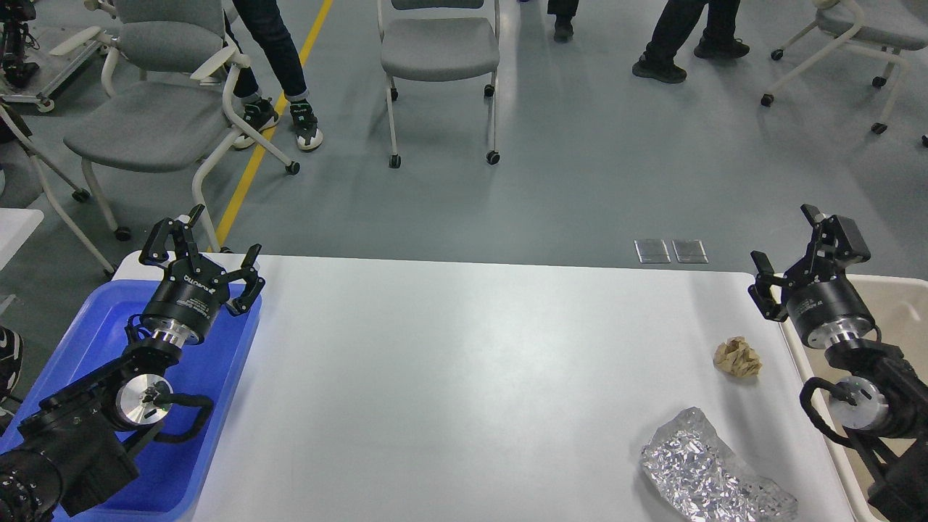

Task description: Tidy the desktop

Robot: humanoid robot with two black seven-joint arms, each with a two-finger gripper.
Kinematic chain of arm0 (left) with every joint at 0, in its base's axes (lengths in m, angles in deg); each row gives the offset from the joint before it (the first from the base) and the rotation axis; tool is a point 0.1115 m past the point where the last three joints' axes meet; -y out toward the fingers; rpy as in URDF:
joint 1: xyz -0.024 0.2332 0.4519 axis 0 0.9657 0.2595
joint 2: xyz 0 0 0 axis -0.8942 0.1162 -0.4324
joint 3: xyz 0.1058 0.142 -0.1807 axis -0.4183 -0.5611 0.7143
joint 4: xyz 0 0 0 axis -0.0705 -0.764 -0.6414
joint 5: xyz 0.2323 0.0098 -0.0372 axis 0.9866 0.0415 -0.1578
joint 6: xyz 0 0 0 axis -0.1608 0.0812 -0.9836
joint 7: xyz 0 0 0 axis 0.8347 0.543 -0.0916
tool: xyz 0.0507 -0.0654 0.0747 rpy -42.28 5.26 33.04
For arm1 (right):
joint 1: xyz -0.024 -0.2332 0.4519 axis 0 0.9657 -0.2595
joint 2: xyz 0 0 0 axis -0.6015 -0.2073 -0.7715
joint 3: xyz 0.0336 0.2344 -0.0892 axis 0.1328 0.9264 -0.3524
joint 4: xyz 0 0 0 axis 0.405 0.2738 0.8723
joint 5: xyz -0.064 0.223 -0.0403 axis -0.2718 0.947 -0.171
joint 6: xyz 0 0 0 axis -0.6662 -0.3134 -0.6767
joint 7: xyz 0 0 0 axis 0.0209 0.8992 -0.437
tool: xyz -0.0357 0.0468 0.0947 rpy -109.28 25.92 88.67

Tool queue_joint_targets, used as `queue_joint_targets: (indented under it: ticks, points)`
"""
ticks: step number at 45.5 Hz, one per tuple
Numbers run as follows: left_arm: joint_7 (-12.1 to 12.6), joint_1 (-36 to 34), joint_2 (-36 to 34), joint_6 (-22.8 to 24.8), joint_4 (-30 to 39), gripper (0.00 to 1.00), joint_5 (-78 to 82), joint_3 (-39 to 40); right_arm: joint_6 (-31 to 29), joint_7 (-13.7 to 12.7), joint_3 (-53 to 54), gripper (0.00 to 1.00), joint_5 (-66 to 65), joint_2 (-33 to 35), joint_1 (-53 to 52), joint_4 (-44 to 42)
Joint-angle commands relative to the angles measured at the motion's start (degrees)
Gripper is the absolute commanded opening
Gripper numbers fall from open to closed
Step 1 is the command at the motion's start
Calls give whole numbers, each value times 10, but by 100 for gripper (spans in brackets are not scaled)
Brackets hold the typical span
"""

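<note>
The desktop is a wide white tabletop across the lower view. A crumpled tan paper ball lies on it near the right side. A crumpled sheet of silver foil lies at the front right. My left gripper is open and empty, raised above the far end of the blue tray. My right gripper is open and empty, raised at the table's right end beside the beige bin, right of and beyond the paper ball.
The blue plastic tray sits at the desktop's left end under my left arm. The beige bin stands off the right end. Grey wheeled chairs and people's legs are on the floor beyond the far edge.
</note>
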Motion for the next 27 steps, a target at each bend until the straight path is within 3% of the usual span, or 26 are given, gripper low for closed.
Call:
queue_joint_targets:
  ticks: [1,7,14,24,27]
  points:
    - [0,0,0,0,1,98,0,1,-8,-21,-13,100,0,20,-12,2]
    - [0,-1,0,1,1,98,0,1,-36,-65,-15,100,0,35,-14,16]
    - [1,-1,0,0,1,98,0,1,-107,-135,-41,100,-1,78,-8,58]
    - [1,-1,0,0,2,98,0,1,-119,-138,-115,100,-18,172,-13,133]
    - [1,-1,0,1,2,98,0,1,-164,-143,-138,100,-28,215,-13,166]
